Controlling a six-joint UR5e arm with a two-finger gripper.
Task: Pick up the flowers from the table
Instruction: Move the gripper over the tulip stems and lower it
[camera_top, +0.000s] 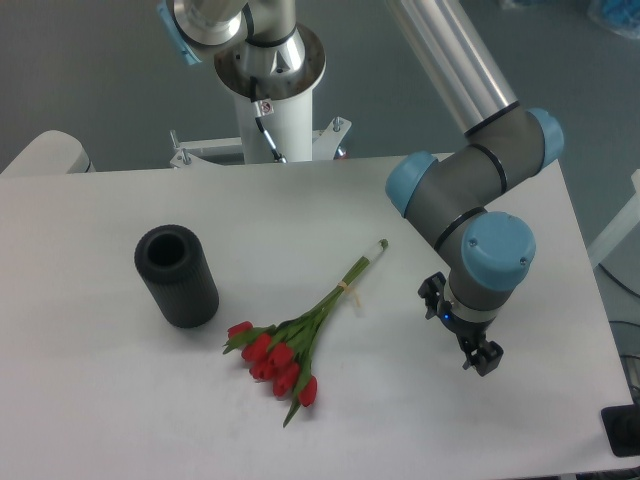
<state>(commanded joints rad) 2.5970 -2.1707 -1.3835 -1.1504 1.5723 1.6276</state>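
A black ribbed cylinder vase (177, 276) stands left; the bunch of red tulips on green stems (300, 336) lies mid-table, stems angled up-right toward the dark two-finger gripper (461, 328), apart at right, jaws seemingly open and empty

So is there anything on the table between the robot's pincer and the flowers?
No. In the fixed camera view, only bare white table lies between the pincer and the flowers. The black vase sits on the flowers' other side.
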